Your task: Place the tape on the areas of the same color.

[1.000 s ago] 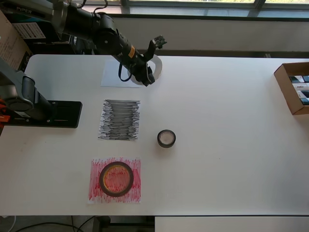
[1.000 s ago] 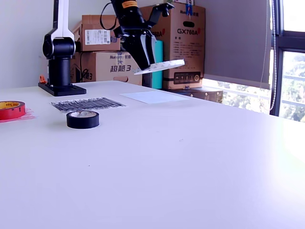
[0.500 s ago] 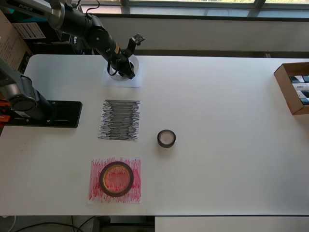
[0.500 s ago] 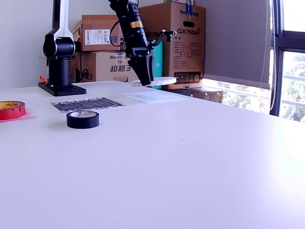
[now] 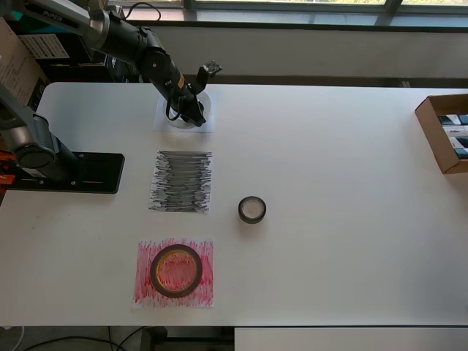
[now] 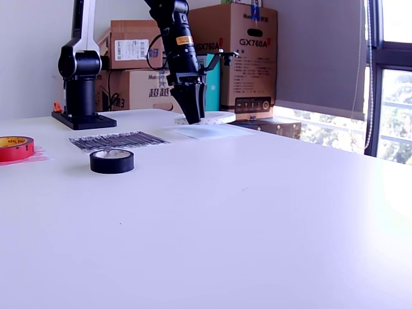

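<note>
Overhead: gripper [image 5: 191, 110] clenched its jaws on the white tape ring [image 5: 199, 108] over the plain white paper [image 5: 183, 117]; black roll [image 5: 251, 210] sat beside the black-streaked paper [image 5: 181, 181]. Exterior view: white tape ring [image 6: 209, 118] hung low above that plain sheet [image 6: 209, 131], held by its rim.

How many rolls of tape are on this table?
3. The dark-red roll lies on the red-streaked paper, the small black roll sits on bare table beside the black-streaked paper, and the white roll is in the gripper over the white paper.
</note>
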{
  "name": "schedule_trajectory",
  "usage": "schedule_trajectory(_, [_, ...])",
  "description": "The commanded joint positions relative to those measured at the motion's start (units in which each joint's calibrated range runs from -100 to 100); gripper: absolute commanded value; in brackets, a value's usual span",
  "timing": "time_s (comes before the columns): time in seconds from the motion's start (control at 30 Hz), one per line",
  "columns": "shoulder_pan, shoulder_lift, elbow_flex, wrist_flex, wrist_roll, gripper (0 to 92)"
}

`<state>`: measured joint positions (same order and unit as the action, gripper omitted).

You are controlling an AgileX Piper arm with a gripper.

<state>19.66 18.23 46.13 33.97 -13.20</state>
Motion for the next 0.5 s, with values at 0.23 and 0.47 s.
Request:
schedule_trajectory(0.23, [0.48,1.04,-0.01,0.35,-0.05,0.0])
schedule_trajectory(0.47, [0.48,3.47,-0.65,0.27,0.11,0.0])
